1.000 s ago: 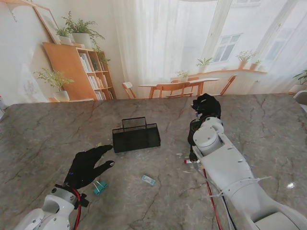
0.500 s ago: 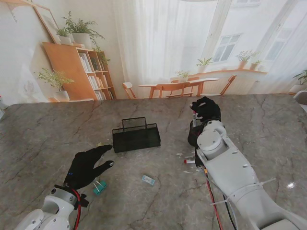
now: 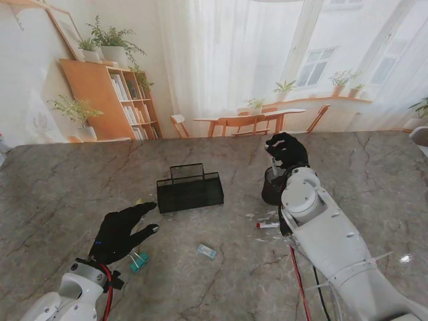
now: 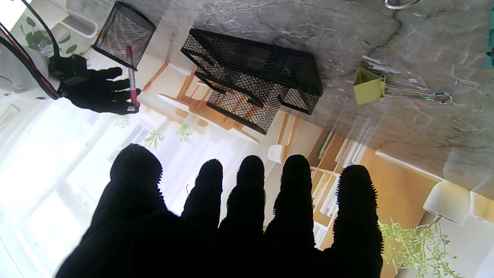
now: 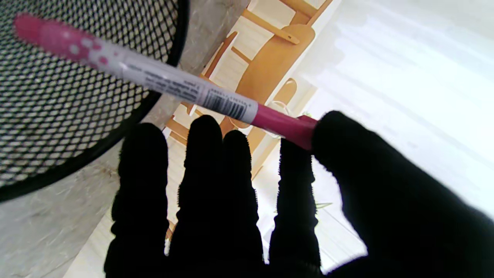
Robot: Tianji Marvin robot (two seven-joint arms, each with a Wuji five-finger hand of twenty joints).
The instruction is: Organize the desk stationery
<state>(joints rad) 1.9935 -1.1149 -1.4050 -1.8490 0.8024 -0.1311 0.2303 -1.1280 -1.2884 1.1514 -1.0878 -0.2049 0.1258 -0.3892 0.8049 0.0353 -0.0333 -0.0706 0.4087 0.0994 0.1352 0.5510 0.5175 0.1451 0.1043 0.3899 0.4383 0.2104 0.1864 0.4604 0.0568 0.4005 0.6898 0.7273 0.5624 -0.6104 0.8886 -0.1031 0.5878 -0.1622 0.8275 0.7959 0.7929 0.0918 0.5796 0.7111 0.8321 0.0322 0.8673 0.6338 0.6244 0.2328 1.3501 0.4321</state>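
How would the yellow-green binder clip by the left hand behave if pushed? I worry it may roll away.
The binder clip would probably slide, not roll: its body is wedge-shaped and lies flat. Its wire handles stick out, so it may pivot. It looks small, likely light.
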